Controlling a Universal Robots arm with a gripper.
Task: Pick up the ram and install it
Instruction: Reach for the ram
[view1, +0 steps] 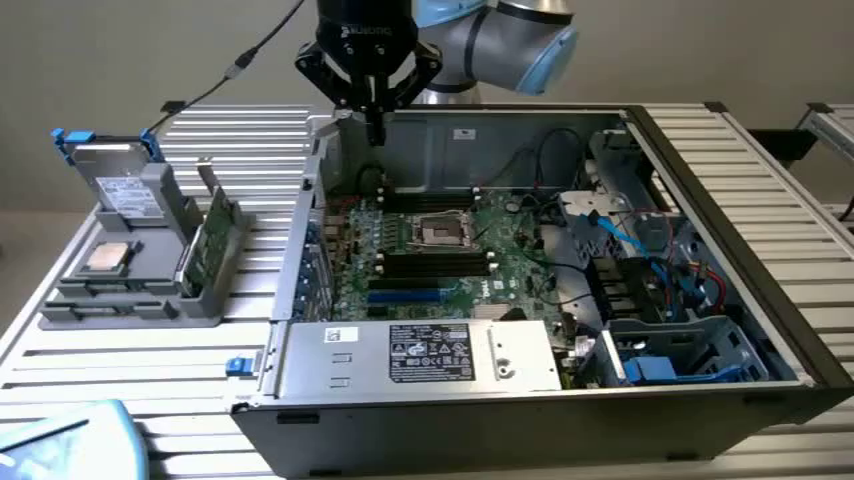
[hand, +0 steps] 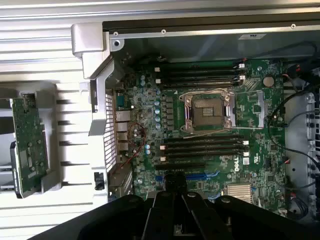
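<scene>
A wide green expansion card is standing on edge in a grey holder (view1: 94, 310) at the exterior view's left, outside the computer case. The wrist view catches the card (hand: 28, 142) beside the case wall. My gripper (view1: 375, 132) hangs above the rear of the open case, well apart from the card, its fingers together with nothing between them. Its dark fingertips (hand: 175, 178) sit over the motherboard (hand: 260, 150). Black memory slots (hand: 200, 75) run on both sides of the bare processor socket (hand: 207, 112), with the nearer slot bank (hand: 202, 147) under my gripper.
The holder also carries a grey drive with blue tabs (view1: 120, 180) and a square silver-topped chip (view1: 107, 258). The case wall (view1: 300, 250) stands between holder and motherboard. A power supply (view1: 420, 355), cables (view1: 627, 240) and a drive cage (view1: 681, 350) fill the case's other parts.
</scene>
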